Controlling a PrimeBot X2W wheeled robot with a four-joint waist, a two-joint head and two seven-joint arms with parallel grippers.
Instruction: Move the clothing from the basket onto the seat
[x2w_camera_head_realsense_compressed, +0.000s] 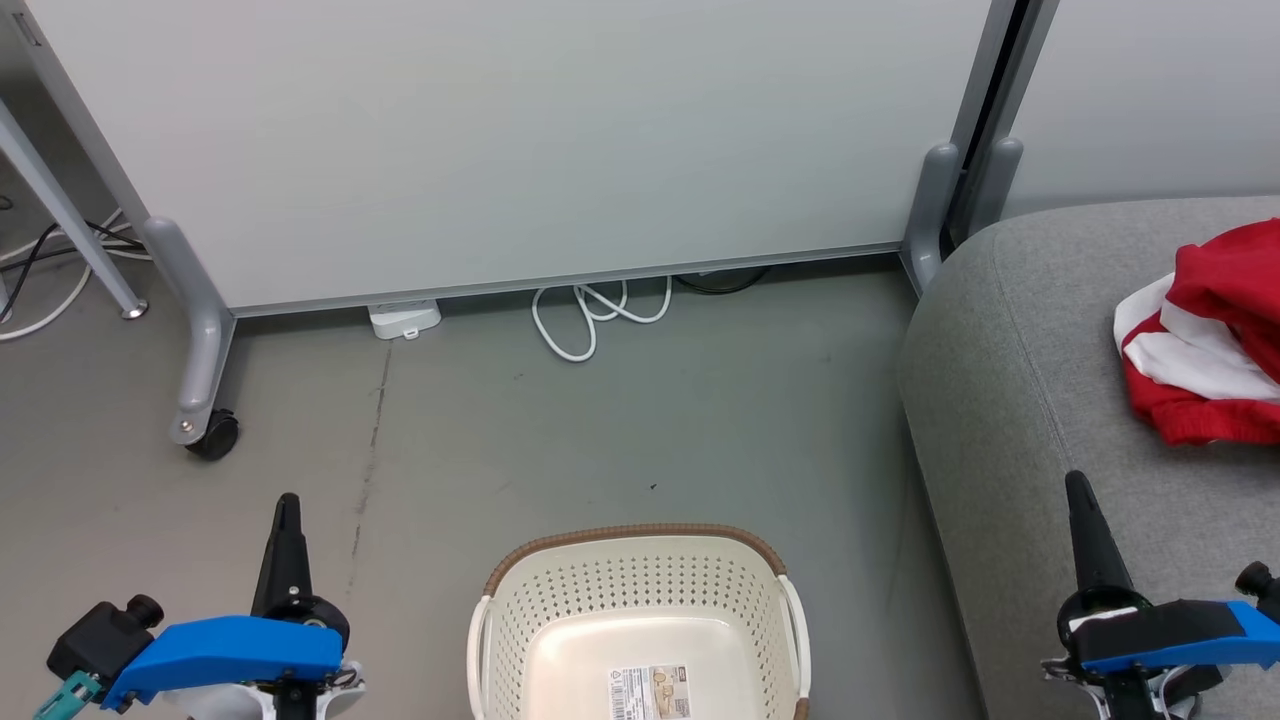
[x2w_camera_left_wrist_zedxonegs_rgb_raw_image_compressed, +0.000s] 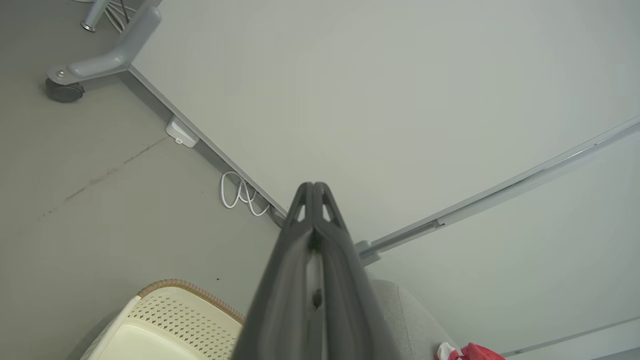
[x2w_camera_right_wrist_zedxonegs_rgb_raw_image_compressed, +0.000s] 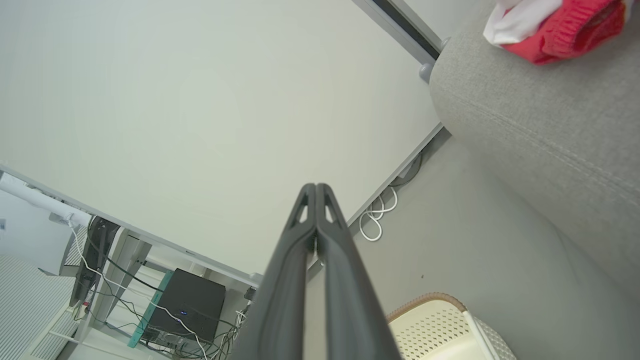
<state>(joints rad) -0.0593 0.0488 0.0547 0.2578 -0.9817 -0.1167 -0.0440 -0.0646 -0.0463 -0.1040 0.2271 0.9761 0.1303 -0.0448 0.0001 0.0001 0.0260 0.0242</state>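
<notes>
The left hand hangs closed and empty above the floor. At centre, the laundry basket shows its paper label. The right hand, likewise closed on nothing, hovers over the grey seat, where the red-and-white clothing lies.

On the floor of the basket, a paper label: dark printed lines, possibly a barcode, and a small picture; its lettering is too small to read.
</notes>
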